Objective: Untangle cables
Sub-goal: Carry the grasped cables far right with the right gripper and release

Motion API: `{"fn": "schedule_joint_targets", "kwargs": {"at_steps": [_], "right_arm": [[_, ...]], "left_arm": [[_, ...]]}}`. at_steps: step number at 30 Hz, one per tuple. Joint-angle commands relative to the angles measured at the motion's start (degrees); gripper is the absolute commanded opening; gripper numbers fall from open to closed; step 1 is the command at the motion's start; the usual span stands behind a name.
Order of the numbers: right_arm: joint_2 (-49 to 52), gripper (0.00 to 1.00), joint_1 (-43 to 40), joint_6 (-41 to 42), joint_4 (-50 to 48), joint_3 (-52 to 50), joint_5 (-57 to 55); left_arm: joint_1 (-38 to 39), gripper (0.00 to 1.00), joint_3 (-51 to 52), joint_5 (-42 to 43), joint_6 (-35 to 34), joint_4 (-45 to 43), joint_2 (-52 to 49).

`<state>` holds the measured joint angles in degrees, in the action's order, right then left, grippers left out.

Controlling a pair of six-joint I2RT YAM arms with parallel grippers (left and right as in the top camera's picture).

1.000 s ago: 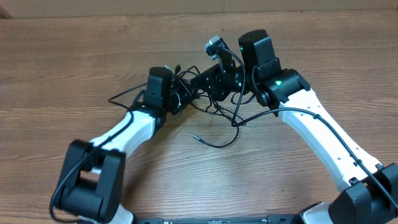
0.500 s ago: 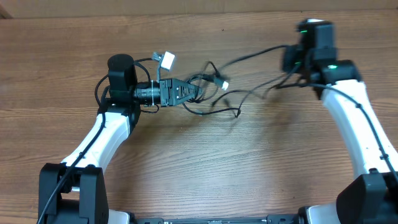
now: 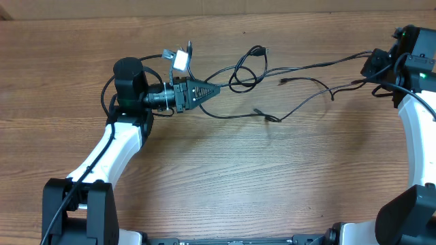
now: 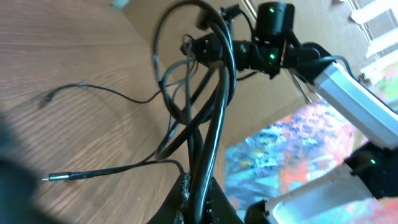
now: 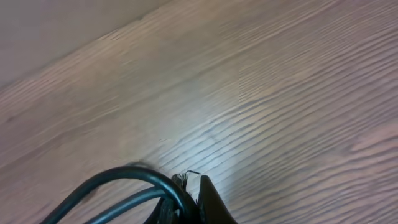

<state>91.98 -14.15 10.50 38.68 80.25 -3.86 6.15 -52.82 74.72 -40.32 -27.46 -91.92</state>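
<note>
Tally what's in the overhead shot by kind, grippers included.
grippers: 2 (left gripper, right gripper)
cable tangle: 1, strand count unclear
total: 3

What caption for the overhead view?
Left gripper and right gripper, both shut on the cables, hold them stretched across the table.

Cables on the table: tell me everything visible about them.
The cables are a few thin black flexible cords, strung across the wooden table between the left gripper and the right gripper, each shut on them. Near the left gripper they cross in a loop, and loose ends lie on the wood midway. One end has a silver tip. A white camera sits on the left gripper. They look partly tangled.
</note>
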Motion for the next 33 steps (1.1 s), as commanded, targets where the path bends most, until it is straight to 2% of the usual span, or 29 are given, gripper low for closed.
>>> {"fn": "schedule_joint_targets", "kwargs": {"at_steps": [1, 4, 8, 9, 13, 16, 18, 20, 21, 22, 23, 25, 28, 30, 31, 32, 33], "right_arm": [[-1.4, 0.05, -5.7, 3.4, -4.1, 0.5, -18.2], [-1.4, 0.12, -7.7, 4.5, -5.7, 0.5, -16.4], [-1.4, 0.2, -8.1, 4.5, -4.7, 0.5, -10.5], [-1.4, 0.23, -8.1, 4.5, -4.6, 0.5, -8.7], [-1.4, 0.45, -7.5, 4.5, -4.6, 0.5, 0.9], [-1.4, 0.42, -6.8, 4.5, -4.3, 0.5, 10.3], [-1.4, 0.36, -6.2, 4.0, -3.9, 0.5, 17.4], [-1.4, 0.34, -4.7, -1.0, -3.9, 0.5, 27.5], [-1.4, 0.37, -4.0, -2.6, -4.1, 0.5, 29.2], [-1.4, 0.45, -2.9, -3.4, -4.3, 0.5, 29.0], [-1.4, 0.47, -2.2, -3.1, -4.1, 0.4, 28.0], [-0.5, 0.52, -0.4, 2.3, -1.3, 0.3, 24.9], [2.4, 0.59, 2.4, 10.5, 3.1, -0.5, 24.9], [4.6, 0.59, 4.3, 16.5, 5.2, -0.9, 24.9], [6.8, 0.6, 5.9, 21.1, 5.9, -0.9, 24.9], [8.8, 0.65, 7.1, 25.0, 5.7, -0.9, 24.4], [9.9, 0.65, 7.7, 27.6, 5.6, -0.9, 23.6]], "left_arm": [[-6.9, 0.04, -0.7, -5.2, -0.9, -0.2, 1.0], [-11.3, 0.05, -0.7, -11.4, -5.1, -0.2, 1.0], [-14.9, 0.17, -0.7, -16.8, -10.8, -0.2, 1.0], [-15.2, 0.18, -0.7, -16.9, -11.9, -0.2, 1.0], [-14.4, 0.19, -0.7, -15.9, -12.6, -0.1, 1.0], [-12.8, 0.16, -0.7, -15.8, -12.4, -0.1, 1.0], [-11.5, 0.16, -0.7, -16.6, -12.3, 0.2, 1.0], [-9.7, 0.2, -0.7, -17.4, -11.1, 0.2, 1.0], [-8.9, 0.25, -0.7, -17.8, -10.8, 0.3, 1.0], [-7.7, 0.31, -0.7, -18.5, -10.3, 0.3, 1.0], [-6.9, 0.34, -0.7, -19.1, -9.6, 0.5, 1.0], [-4.5, 0.48, -0.7, -21.5, -7.9, 2.8, 1.0], [-0.9, 0.51, -0.7, -26.5, -4.7, 7.7, 0.9], [1.7, 0.55, -0.7, -30.7, -2.0, 10.0, 0.9], [4.3, 0.64, -0.7, -33.7, 1.4, 11.3, 0.9], [6.0, 0.7, -0.7, -35.8, 3.6, 11.6, 0.9], [6.6, 0.72, -0.7, -36.9, 4.4, 11.7, 0.9]]}}
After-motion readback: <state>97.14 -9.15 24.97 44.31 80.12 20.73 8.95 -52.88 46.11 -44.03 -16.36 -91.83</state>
